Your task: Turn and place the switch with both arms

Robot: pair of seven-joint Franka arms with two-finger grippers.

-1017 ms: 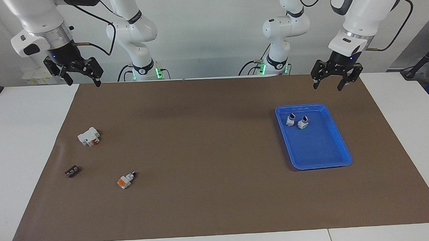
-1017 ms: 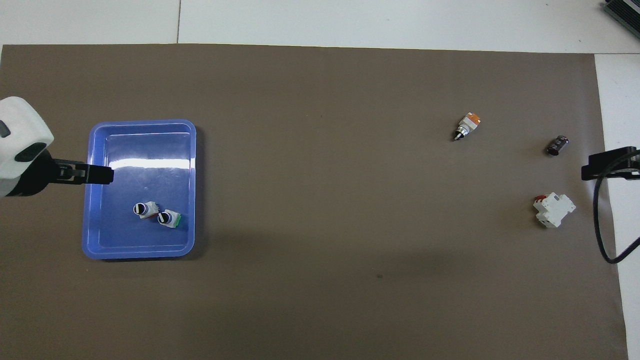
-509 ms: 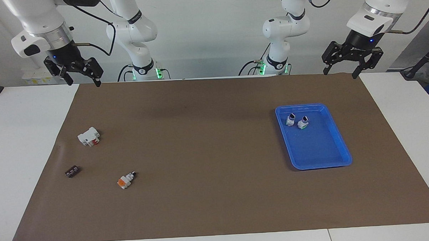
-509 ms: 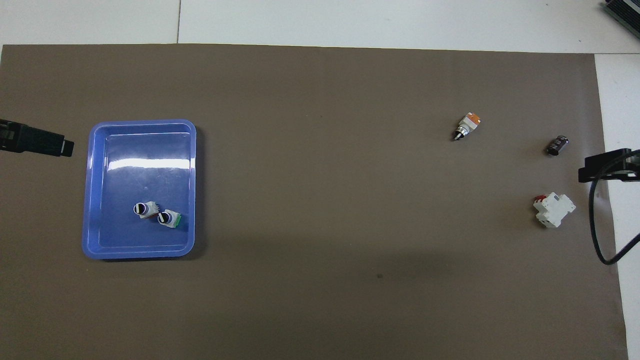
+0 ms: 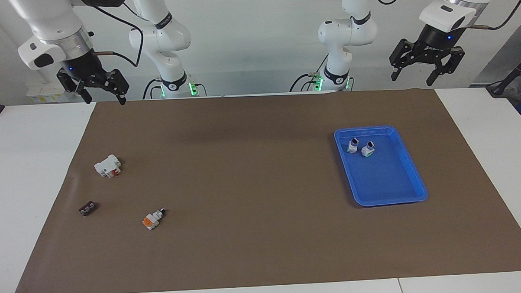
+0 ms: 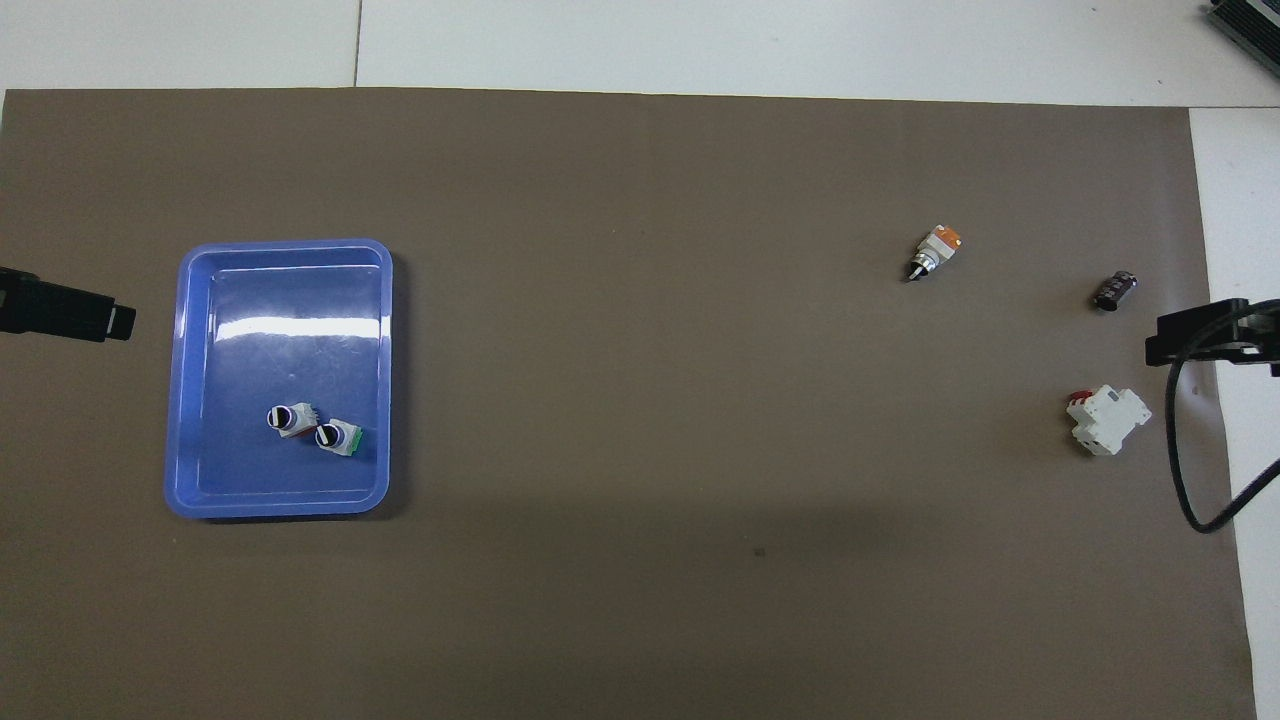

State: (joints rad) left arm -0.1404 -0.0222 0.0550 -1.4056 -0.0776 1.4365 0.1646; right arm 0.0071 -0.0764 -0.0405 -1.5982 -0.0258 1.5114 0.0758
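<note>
The switch [image 5: 152, 219] [image 6: 935, 250] lies on its side on the brown mat toward the right arm's end of the table, white body, orange block at one end, black knob at the other. Nothing touches it. My right gripper [image 5: 105, 100] hangs open and empty high over the mat's edge nearest the robots, well away from the switch. At the other end, my left gripper [image 5: 413, 78] also hangs open and empty above the mat's corner, up and to the side of the blue tray [image 5: 381, 202] [image 6: 275, 508].
Two small switches [image 5: 353, 146] [image 5: 368, 149] stand in the tray's part nearest the robots. A larger white block with a red part [image 5: 108, 165] [image 6: 1108, 420] and a small flat black piece [image 5: 87, 208] [image 6: 1114, 290] lie near the switch.
My left gripper has risen from over the tray's edge and drawn back toward the left arm's end of the table. The right gripper has shifted only slightly. No object moved.
</note>
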